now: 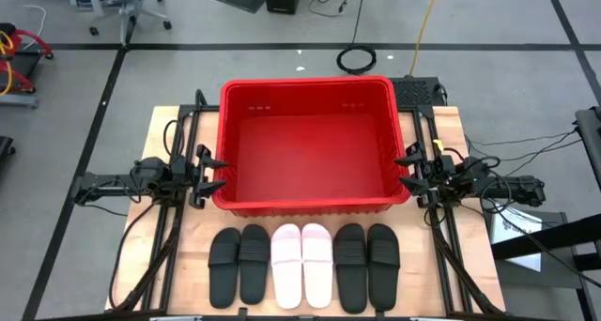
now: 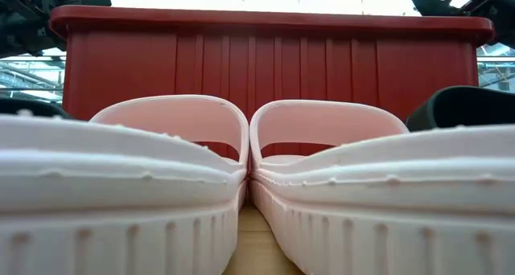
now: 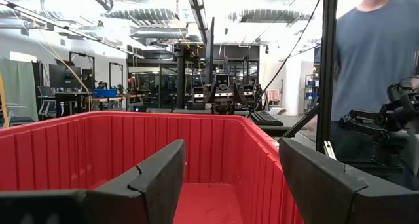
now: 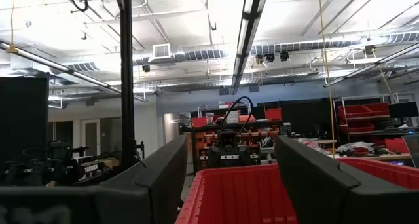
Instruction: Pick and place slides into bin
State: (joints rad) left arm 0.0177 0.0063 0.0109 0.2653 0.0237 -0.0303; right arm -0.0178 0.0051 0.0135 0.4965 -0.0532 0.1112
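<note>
At the near edge of the table, six slides sit in a neat row: a black pair on the left, the pale pink-white pair in the middle, another black pair on the right. Just behind them stands the red bin, nothing inside it. The left gripper hangs at the bin's left wall, fingers spread apart and holding nothing. The right gripper mirrors it at the right wall, fingers parted too, also bare. Beyond the table, a person in a blue shirt stands.
</note>
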